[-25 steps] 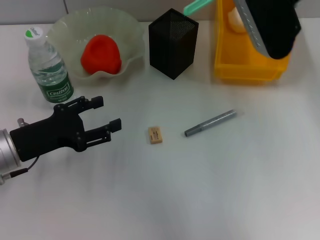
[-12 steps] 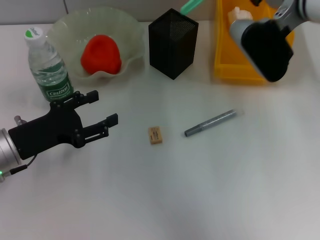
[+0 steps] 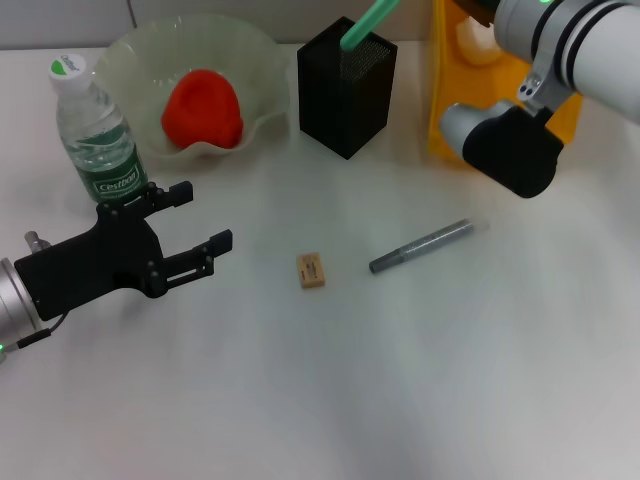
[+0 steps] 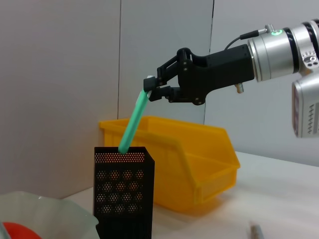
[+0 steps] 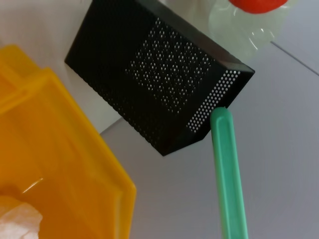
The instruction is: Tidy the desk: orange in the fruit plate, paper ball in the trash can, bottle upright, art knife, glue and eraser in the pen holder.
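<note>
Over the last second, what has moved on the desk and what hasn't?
The right gripper, shut on the green art knife, swung forward and brought its tip over the pen holder. The left gripper drifted slightly back, open. Eraser, glue, bottle and orange stayed put.

Black perforated mesh pen holder (image 3: 346,86) with a mint-green stick (image 3: 366,22) held over it; beside it a yellow bin (image 3: 500,95), a translucent pale-green plate (image 3: 192,85) holding something orange-red (image 3: 203,108), possibly the orange.
</note>
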`<state>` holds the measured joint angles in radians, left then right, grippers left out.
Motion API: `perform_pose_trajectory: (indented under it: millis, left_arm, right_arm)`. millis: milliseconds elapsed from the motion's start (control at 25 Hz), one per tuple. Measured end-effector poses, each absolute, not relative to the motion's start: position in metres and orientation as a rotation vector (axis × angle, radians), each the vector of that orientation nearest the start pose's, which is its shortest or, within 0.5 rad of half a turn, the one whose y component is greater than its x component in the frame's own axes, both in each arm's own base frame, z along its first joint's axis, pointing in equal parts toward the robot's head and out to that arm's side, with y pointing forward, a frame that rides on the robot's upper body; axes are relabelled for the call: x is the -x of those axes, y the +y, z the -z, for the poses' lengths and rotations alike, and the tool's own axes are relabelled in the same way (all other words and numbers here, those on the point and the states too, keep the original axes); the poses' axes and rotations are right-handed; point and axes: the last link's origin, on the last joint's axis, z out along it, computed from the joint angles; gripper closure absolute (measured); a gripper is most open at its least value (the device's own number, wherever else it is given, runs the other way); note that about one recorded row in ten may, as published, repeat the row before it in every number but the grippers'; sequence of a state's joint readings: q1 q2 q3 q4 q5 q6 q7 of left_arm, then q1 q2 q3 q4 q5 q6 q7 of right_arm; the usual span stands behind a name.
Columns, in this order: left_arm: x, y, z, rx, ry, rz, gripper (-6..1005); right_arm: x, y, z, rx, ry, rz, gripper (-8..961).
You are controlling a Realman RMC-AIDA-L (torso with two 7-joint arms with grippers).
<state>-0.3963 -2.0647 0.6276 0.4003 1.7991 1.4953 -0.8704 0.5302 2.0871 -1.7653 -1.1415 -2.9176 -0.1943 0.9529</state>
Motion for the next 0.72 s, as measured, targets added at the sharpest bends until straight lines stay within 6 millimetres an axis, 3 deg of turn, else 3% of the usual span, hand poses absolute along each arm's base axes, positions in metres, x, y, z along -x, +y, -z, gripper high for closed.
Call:
perform_pose_trajectory:
  millis: [600, 720]
  left_arm:
    - [0.311, 0.287, 0.019, 2.473, -0.401, 0.786, 198]
    - [0.311, 0.287, 0.019, 2.473, -0.399, 0.786, 198]
  right_arm:
    - [-0.147, 0.420, 0.041, 1.329, -1.732, 0.951, 784]
    - [-0.148, 0.419, 0.042, 1.325, -1.738, 0.952, 727]
